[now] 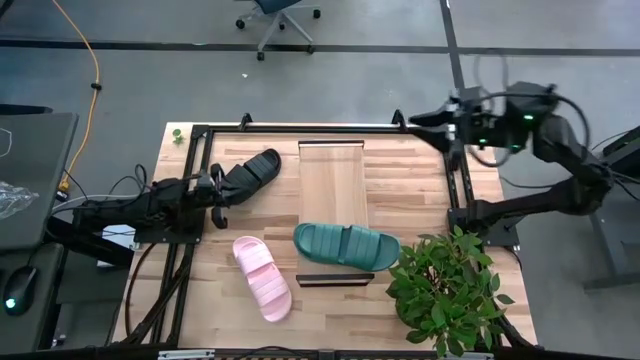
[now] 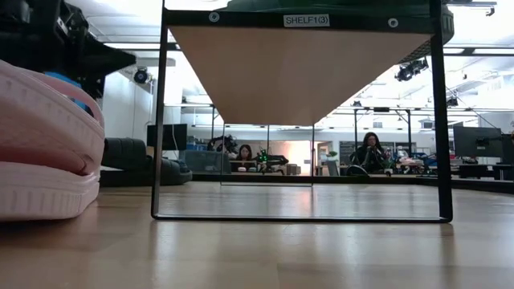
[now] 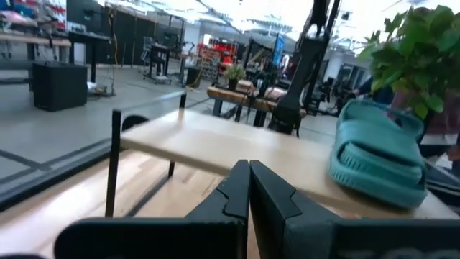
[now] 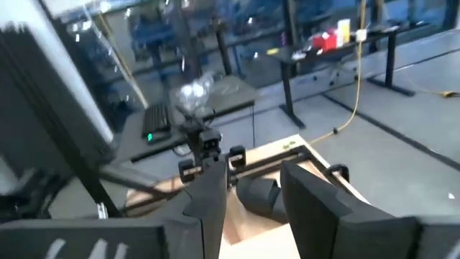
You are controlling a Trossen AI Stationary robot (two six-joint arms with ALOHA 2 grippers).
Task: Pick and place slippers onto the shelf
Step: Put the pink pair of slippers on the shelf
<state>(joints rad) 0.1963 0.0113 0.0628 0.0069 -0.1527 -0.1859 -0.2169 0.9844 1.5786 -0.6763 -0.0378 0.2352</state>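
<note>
High view: the long flat light-wood shelf point(image 1: 334, 190) with dark end rails lies at table centre. The chunky teal green foam slipper point(image 1: 346, 244) rests across its 6 o'clock end. The pale pink foam slipper point(image 1: 262, 277) lies on the butcher-block tabletop point(image 1: 420, 190) at 7 o'clock of the shelf. The black foam slipper point(image 1: 252, 170) lies at 9 o'clock of the shelf, just beside the left gripper point(image 1: 214, 187). The right gripper point(image 1: 412, 120) hovers at 2 o'clock, past the table's far edge.

Low view: the pink slipper point(image 2: 44, 152) fills the 9 o'clock side; the shelf point(image 2: 299, 68) spans overhead.

Left wrist view: the left gripper point(image 3: 249, 187) has fingers pressed together, holding nothing; the teal slipper point(image 3: 377, 155) sits on the shelf point(image 3: 215, 140).

Right wrist view: the right gripper point(image 4: 251, 191) has fingers apart, empty; the black slipper point(image 4: 260, 196) shows between them, far below.
</note>
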